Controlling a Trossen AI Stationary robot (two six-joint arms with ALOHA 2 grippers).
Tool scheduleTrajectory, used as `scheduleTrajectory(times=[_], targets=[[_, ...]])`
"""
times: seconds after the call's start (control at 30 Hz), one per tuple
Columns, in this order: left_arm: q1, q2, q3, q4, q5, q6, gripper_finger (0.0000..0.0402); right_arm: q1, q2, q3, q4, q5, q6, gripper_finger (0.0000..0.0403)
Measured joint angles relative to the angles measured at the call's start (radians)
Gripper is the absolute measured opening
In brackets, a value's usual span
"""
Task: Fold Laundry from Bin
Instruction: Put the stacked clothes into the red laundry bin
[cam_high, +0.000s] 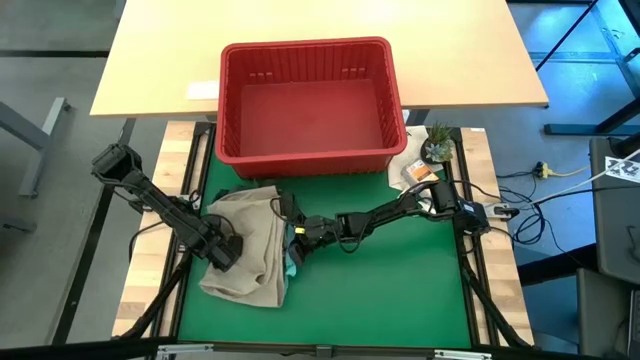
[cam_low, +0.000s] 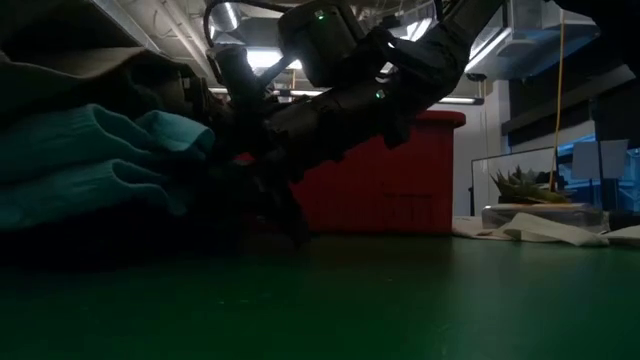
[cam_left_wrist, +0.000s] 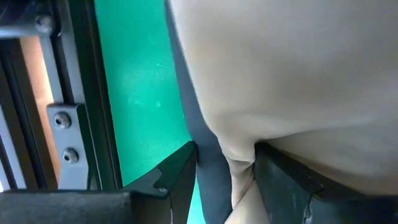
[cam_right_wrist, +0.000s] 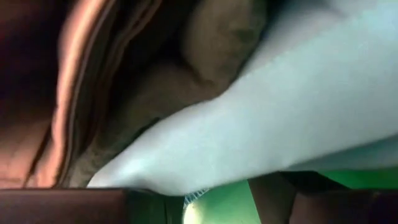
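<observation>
The laundry lies in a pile on the green mat, left of centre. A beige-tan garment is on top, a teal one shows at the pile's right edge, and dark cloth peeks out at its far side. The red bin stands beyond the pile at the mat's far edge. My left gripper points down at the pile's left side, part open around beige cloth. My right gripper reaches in low from the right and is part open at the teal garment. My left gripper has a fold of the beige garment between its two open fingers, with a strip of dark grey cloth beside it. The fingers come from above, pointing down. The rest of the garment spreads out over the pile. My right gripper has the teal garment's rounded edge just ahead of its open fingers. It comes slanting down from the table's right side, low over the mat. The garment rests on the mat within the pile.
A white cloth bag and a small potted plant sit right of the bin. A wooden table stands beyond it. Bare green mat stretches to the right of the pile and toward the near edge.
</observation>
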Motion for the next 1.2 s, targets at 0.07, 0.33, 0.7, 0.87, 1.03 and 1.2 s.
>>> scheduleTrajectory(times=[0.07,0.33,0.7,0.87,1.03,1.2], targets=[[0.000,0.000,0.000,0.000,0.000,0.034,0.0156,0.000,-0.001,0.000,-0.028,-0.003,0.021,0.0152],[0.000,0.000,0.000,0.003,0.003,0.056,0.0156,0.001,-0.047,-0.002,-0.180,-0.032,0.106,0.0152],[0.000,0.000,0.000,0.002,-0.004,0.057,0.0156,0.001,-0.090,0.061,-0.465,0.126,0.098,0.0152],[0.000,-0.001,-0.001,0.020,-0.007,0.083,0.0156,0.001,-0.079,0.067,-0.449,0.118,0.062,0.0152],[0.014,0.000,-0.001,0.098,-0.012,0.085,0.0156,0.001,-0.081,0.068,-0.453,0.116,0.042,0.0152],[0.045,0.001,-0.002,0.181,-0.040,0.119,0.0156,0.001,-0.082,0.068,-0.454,0.107,0.041,0.0152]])
